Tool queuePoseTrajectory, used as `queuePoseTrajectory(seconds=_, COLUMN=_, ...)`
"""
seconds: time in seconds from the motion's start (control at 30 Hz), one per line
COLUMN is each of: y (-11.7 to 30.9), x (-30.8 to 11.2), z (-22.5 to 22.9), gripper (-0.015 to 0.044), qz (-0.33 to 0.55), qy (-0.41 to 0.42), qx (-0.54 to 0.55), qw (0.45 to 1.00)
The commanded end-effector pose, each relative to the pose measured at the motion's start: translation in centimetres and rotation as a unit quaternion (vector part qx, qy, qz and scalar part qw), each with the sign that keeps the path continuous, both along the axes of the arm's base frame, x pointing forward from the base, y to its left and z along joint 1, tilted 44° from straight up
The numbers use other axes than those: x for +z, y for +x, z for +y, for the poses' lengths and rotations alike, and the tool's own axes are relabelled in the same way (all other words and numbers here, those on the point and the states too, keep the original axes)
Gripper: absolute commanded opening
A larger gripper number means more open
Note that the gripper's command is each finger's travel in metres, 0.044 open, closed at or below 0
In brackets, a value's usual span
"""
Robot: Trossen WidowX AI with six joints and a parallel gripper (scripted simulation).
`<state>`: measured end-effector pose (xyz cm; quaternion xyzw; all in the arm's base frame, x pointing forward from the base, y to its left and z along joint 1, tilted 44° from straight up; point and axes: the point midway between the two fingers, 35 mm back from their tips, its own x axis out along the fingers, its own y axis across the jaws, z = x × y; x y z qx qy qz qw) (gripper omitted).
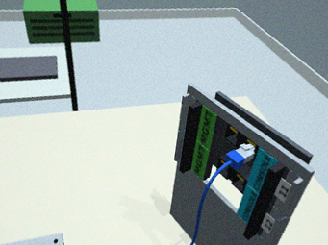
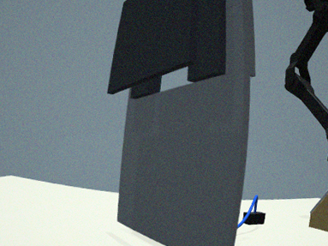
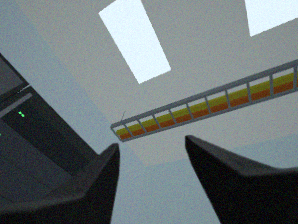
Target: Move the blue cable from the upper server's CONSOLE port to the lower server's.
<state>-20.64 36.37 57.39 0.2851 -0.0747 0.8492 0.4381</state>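
The end effector (image 3: 152, 144) stands partly open with nothing between its fingers, probably to leave room for straddling the plug. The blue plug (image 1: 235, 158) sits in the upper server's port beside the teal CONSOLE label (image 1: 261, 170), its clear tab facing up.

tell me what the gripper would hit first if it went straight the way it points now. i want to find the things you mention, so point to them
Between the gripper's fingertips the wrist view shows mostly bare ceiling, with the striped overhead tray (image 3: 210, 104) just above that line. The way looks free as far as the picture shows, though depth is hard to judge.
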Motion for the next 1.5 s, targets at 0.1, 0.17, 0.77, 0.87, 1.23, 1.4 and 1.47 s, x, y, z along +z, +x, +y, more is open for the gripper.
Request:
queuePoseTrajectory(seconds=0.1, y=8.8, x=-5.0, z=3.5, gripper=0.0239, qz=-0.151, qy=0.006, qx=-0.241, qw=0.959)
queuePoseTrajectory(seconds=0.17, y=11.8, x=-6.7, z=4.1, gripper=0.0239, qz=-0.205, qy=0.000, qx=-0.311, qw=0.928)
queuePoseTrajectory(seconds=0.77, y=35.1, x=-21.9, z=-1.7, gripper=0.0239, qz=-0.632, qy=-0.187, qx=-0.607, qw=0.445)
queuePoseTrajectory(seconds=0.87, y=38.1, x=-24.4, z=-4.3, gripper=0.0239, qz=-0.685, qy=-0.234, qx=-0.596, qw=0.347)
queuePoseTrajectory(seconds=1.23, y=45.3, x=-33.6, z=-16.2, gripper=0.0239, qz=-0.812, qy=-0.406, qx=-0.418, qw=0.015)
queuePoseTrajectory(seconds=1.4, y=45.7, x=-34.5, z=-17.5, gripper=0.0239, qz=-0.818, qy=-0.421, qx=-0.391, qw=-0.012)
queuePoseTrajectory(seconds=1.47, y=45.7, x=-34.5, z=-17.5, gripper=0.0239, qz=-0.818, qy=-0.421, qx=-0.391, qw=-0.012)
